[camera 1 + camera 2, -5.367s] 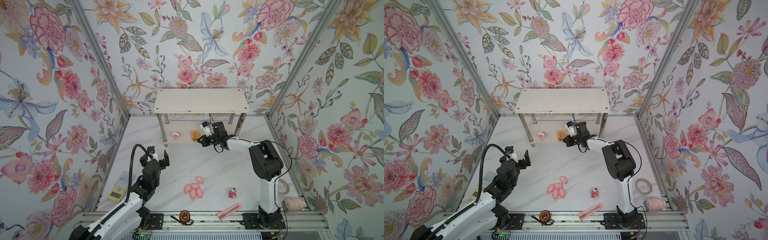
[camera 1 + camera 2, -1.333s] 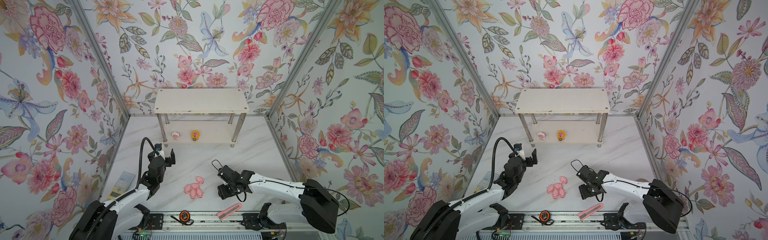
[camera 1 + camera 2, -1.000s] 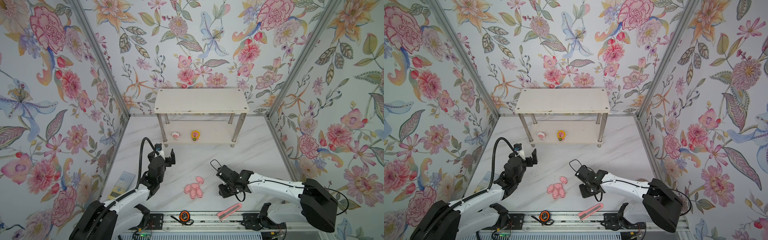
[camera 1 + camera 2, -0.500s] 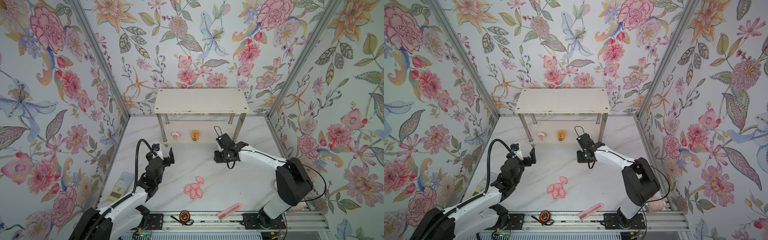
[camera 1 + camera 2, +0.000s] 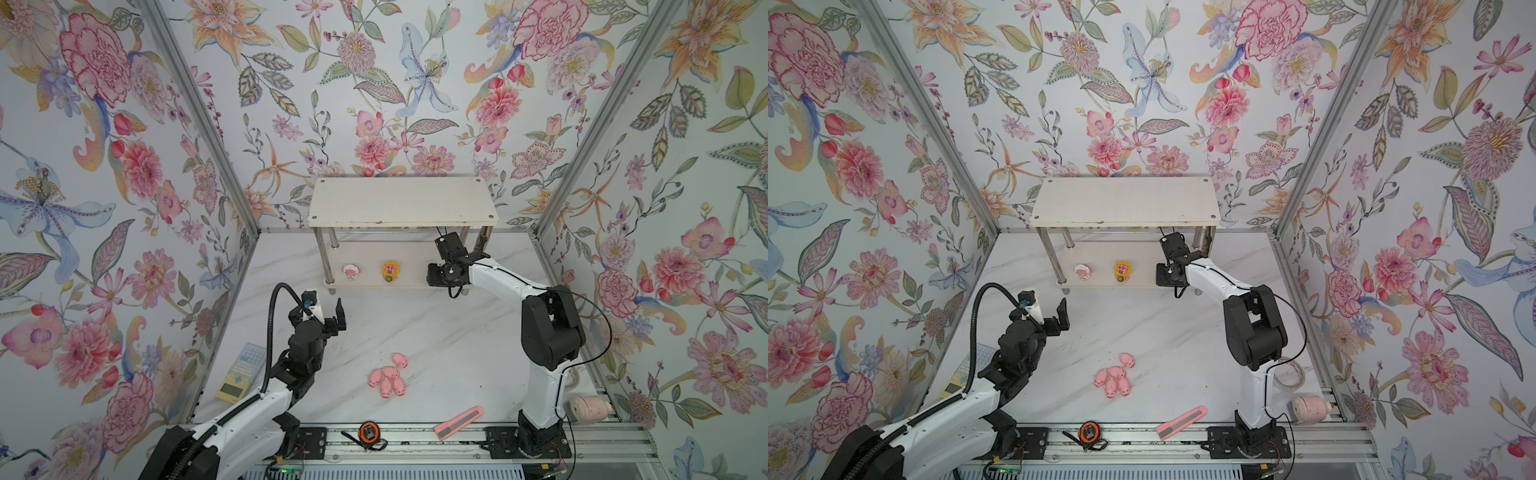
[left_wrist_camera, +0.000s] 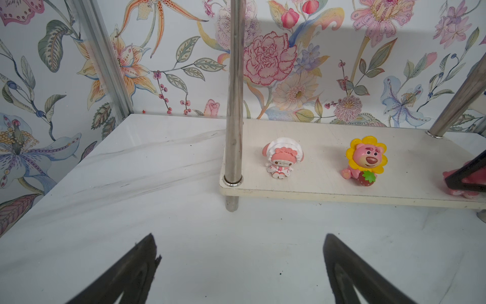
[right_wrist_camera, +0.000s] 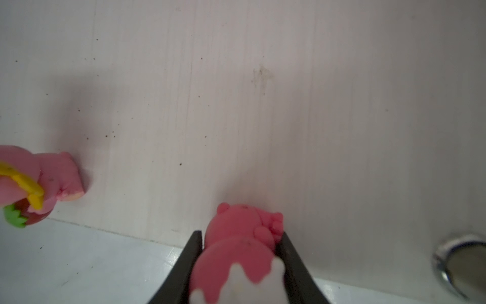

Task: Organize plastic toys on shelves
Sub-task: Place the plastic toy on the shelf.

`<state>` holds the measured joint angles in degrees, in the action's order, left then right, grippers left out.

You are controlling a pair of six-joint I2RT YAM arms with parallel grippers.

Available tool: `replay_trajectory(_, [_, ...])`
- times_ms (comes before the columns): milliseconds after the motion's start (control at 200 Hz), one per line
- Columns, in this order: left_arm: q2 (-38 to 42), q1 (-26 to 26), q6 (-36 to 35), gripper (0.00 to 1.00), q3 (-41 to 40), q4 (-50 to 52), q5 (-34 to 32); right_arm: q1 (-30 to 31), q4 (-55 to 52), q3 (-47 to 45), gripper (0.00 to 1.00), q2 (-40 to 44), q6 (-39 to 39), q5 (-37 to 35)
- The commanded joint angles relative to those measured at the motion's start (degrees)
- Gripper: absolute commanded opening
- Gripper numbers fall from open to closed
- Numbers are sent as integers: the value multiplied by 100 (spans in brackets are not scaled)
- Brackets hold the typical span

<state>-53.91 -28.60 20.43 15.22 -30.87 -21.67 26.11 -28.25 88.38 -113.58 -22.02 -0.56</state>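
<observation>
In front of the shelf rack (image 5: pixel 402 201), the left gripper (image 5: pixel 326 306) hovers with fingers spread and empty; on its lower board (image 5: pixel 409 266), right of two figurines (image 5: pixel 390 271), the right gripper (image 7: pixel 240 237) clamps a red-pink toy (image 7: pixel 244 223), apparently placing it, so releasing and backing out should follow.

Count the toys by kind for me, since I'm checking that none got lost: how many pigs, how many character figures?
Pigs, on the table: 5
Character figures: 3 (bonnet figure and sunflower bear on the lower shelf, red-pink figure in the right claw)
Total: 8
</observation>
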Motion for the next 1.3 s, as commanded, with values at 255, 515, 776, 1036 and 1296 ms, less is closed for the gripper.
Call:
replay_trajectory(255, [-115, 61, -31, 99, 33, 43, -87, -31, -162, 461, 26, -401, 31, -361])
replay_trajectory(515, [-95, 57, -30, 99, 42, 94, -117, -28, -159, 395, 61, -405, -31, -288])
replay_trajectory(776, [27, 56, -22, 99, 8, 200, -148, 6, -148, 314, 71, -303, -75, -172])
replay_trajectory(1036, [152, 50, -31, 99, -18, 292, -206, 165, 3, 130, 73, -116, -193, 150])
replay_trajectory(1296, [225, 56, -39, 99, -11, 336, -222, 229, 143, -150, 73, 50, -320, 212])
